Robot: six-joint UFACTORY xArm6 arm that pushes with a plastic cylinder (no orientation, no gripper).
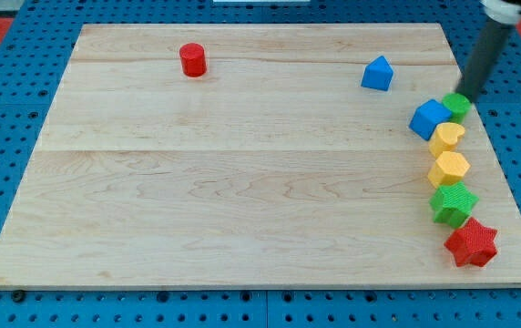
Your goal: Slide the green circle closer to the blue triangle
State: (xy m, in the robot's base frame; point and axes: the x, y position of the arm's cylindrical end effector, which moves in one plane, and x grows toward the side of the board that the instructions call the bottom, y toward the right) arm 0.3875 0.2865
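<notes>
So only one camera angle here, looking down across the wooden board. No jaws on this rig at all, just a dark rod, so nothing is open or closed and nothing is held. The tip sits right at the green circle, touching or as good as touching its top-right edge.

Using the green circle as the landmark: the blue cube is pressed against its left side, slightly lower. The blue triangle is up and to the left, a fair way off with bare wood between. Straight below the circle runs a packed column: yellow heart, yellow hexagon, green star, red star. The red cylinder is far off left, irrelevant.

My take on doing this well: the tip looks to be on the wrong side for a clean shot, since pushing left from there would shove the circle into the blue cube. I'd come round to the circle's lower-right and push up-left, slowly, so it slips over the cube's top corner. Off-centre contact probably makes a round block roll off the rod.
</notes>
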